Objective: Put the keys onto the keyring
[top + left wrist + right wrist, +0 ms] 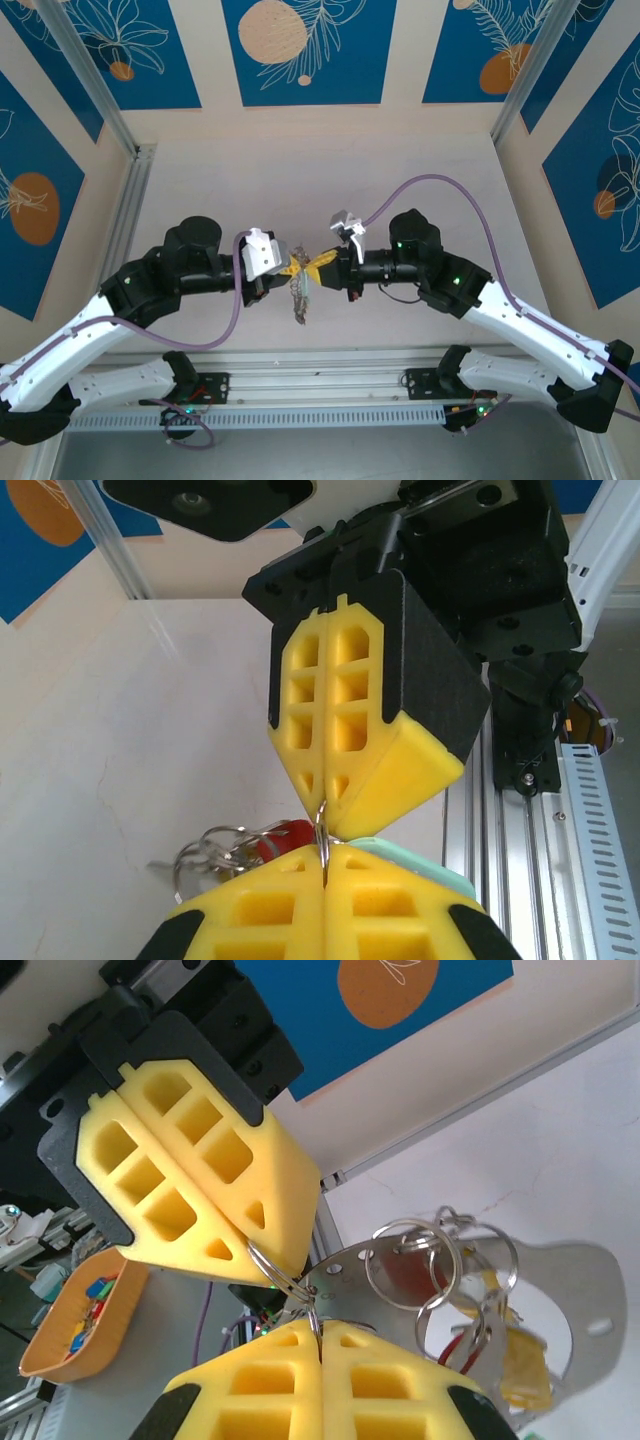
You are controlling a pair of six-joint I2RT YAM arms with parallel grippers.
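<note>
Both hands (291, 268) (321, 270) tight on keyring (272, 1268)

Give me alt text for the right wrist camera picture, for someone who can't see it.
The right gripper at the bottom and the left gripper at upper left, both yellow-padded, meet tip to tip, shut on a thin wire keyring. Beside it, to the right, are split rings, a red key head and a flat metal plate.
</note>
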